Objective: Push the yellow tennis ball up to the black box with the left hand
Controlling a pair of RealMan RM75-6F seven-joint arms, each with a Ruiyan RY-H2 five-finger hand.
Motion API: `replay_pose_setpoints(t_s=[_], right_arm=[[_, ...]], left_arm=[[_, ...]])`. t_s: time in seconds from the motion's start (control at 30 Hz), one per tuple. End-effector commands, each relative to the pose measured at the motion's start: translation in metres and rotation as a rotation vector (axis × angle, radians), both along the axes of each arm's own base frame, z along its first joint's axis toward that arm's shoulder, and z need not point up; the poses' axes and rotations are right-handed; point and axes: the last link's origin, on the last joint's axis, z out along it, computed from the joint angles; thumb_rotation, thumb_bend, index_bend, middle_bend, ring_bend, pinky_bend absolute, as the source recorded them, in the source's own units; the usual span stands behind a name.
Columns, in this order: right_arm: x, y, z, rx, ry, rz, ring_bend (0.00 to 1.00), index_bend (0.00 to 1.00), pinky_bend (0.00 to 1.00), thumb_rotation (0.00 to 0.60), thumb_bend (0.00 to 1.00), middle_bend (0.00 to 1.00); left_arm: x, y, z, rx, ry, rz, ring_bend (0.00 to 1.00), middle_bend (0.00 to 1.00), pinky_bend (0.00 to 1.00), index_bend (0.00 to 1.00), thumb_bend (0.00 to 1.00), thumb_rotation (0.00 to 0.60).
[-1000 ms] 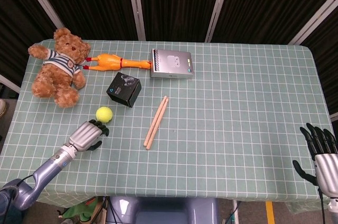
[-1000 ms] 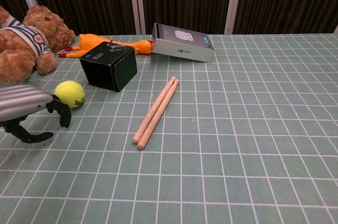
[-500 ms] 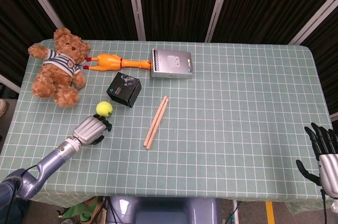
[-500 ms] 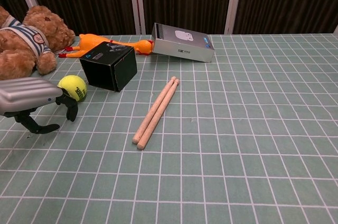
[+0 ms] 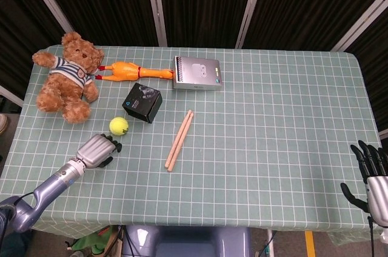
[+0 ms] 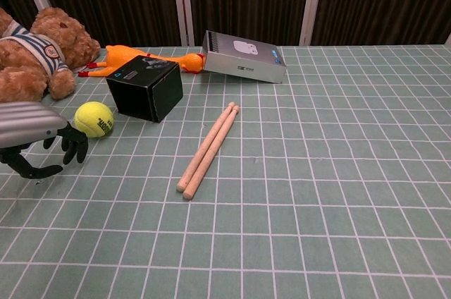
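Observation:
The yellow tennis ball [image 5: 119, 125] [image 6: 94, 118] lies on the green checked cloth just in front of the near-left corner of the black box [image 5: 142, 102] [image 6: 144, 88]; whether they touch I cannot tell. My left hand [image 5: 97, 151] [image 6: 35, 133] sits low over the cloth, below and left of the ball, with a small gap between them. Its fingers [image 6: 72, 145] are curled downward and hold nothing. My right hand [image 5: 371, 175] hangs off the table's near right corner with its fingers spread and empty; the chest view does not show it.
Two wooden drumsticks [image 5: 179, 140] [image 6: 208, 148] lie right of the ball. A teddy bear [image 5: 66, 78], a rubber chicken [image 5: 130, 71] and a grey box [image 5: 196, 73] stand behind and beside the black box. The table's left edge is near my left forearm.
The ball rolled up toward the black box under my left hand's push. The hand has since drawn back down and left, leaving a gap. The right hand barely shifted.

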Motion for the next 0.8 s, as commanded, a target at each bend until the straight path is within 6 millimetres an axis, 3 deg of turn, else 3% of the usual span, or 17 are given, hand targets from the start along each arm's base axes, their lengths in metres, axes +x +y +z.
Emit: replay_pose_setpoints(t_s=[0.03, 0.43, 0.63, 0.8], right_arm=[[0.001, -0.001, 0.000, 0.001, -0.001, 0.003, 0.00, 0.00, 0.00, 0.600, 0.34, 0.00], [0.001, 0.001, 0.002, -0.006, -0.011, 0.010, 0.00, 0.00, 0.00, 0.600, 0.34, 0.00], [0.001, -0.001, 0.001, 0.004, -0.011, 0.015, 0.00, 0.00, 0.00, 0.600, 0.34, 0.00], [0.001, 0.000, 0.002, 0.005, -0.017, 0.020, 0.00, 0.00, 0.00, 0.600, 0.34, 0.00]], left_arm=[[-0.002, 0.005, 0.002, 0.016, 0.006, 0.009, 0.36, 0.47, 0.45, 0.40, 0.42, 0.600], [-0.001, 0.034, 0.000, 0.081, 0.036, 0.029, 0.36, 0.48, 0.44, 0.41, 0.42, 0.600], [0.005, 0.044, -0.004, 0.103, 0.088, 0.002, 0.33, 0.48, 0.26, 0.45, 0.42, 0.600], [0.014, 0.056, -0.012, 0.125, 0.111, -0.008, 0.31, 0.47, 0.19, 0.47, 0.42, 0.600]])
